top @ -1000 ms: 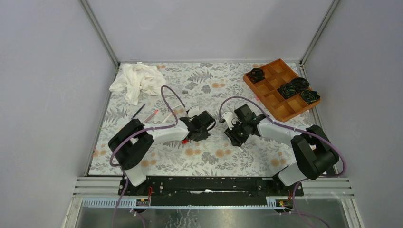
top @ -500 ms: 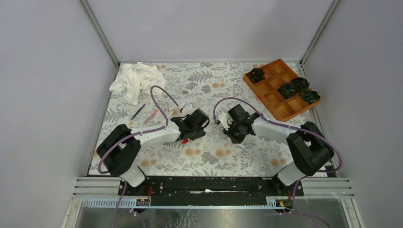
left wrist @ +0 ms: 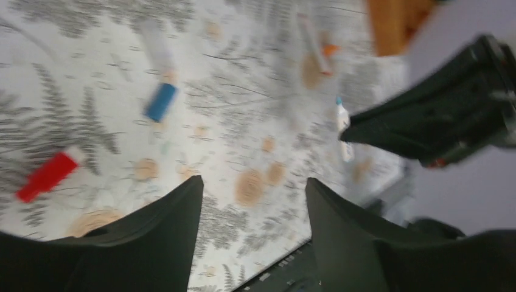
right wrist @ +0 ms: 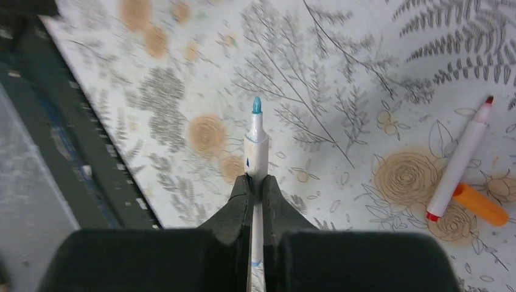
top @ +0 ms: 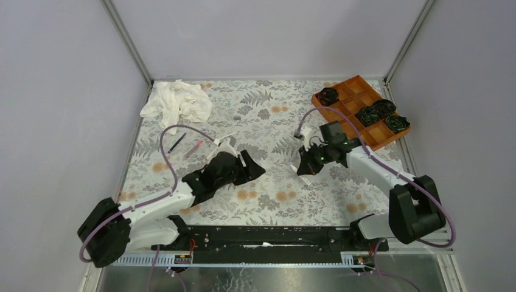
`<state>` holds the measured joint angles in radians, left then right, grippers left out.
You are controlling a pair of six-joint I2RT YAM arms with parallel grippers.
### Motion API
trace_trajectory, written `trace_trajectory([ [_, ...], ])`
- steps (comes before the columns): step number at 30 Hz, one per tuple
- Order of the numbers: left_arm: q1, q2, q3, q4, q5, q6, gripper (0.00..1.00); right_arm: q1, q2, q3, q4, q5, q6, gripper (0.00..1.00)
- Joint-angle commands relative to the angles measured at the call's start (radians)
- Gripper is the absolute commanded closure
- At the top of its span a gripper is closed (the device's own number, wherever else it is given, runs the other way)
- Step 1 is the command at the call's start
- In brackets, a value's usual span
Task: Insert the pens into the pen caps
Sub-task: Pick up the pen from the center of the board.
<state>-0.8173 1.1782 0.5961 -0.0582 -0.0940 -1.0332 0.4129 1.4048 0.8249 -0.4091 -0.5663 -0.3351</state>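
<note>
Blue-tipped pen (right wrist: 256,146) tight between right fingers (right wrist: 242,201) — now nearer the orange tray (top: 351,126); left fingers (left wrist: 164,237) wide apart

Plain pale grey walls (top: 261,36) enclose a flat floral-printed tabletop (top: 268,204), apparently cloth-covered, framed by slim silver metal posts (top: 126,41).

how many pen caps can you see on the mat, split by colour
red cylindrical plastic pen cap: 1
blue cylindrical plastic pen cap: 1
orange cylindrical plastic pen cap: 1
total: 3
</note>
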Motion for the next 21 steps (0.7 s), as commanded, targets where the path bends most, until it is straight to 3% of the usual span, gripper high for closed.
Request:
trace_trajectory([
  [1,0.004,-0.137,-0.230,0.608,0.223,0.055,0.26,-0.077,-0.092,-0.005,0.015,-0.352,0.064,1.00],
  [6,-0.005,-0.041,-0.300,1.052,0.332,0.007,0.23,-0.143,-0.138,-0.019,0.074,-0.565,0.147,1.00],
  [8,-0.018,0.026,-0.284,1.157,0.333,0.006,0.23,-0.153,-0.143,-0.023,0.096,-0.633,0.175,1.00],
  [16,-0.067,0.229,-0.160,1.265,0.292,0.001,0.21,-0.162,-0.160,-0.033,0.123,-0.735,0.201,1.00],
  [21,-0.073,0.287,-0.144,1.302,0.257,-0.041,0.27,-0.163,-0.167,-0.043,0.151,-0.758,0.227,1.00],
])
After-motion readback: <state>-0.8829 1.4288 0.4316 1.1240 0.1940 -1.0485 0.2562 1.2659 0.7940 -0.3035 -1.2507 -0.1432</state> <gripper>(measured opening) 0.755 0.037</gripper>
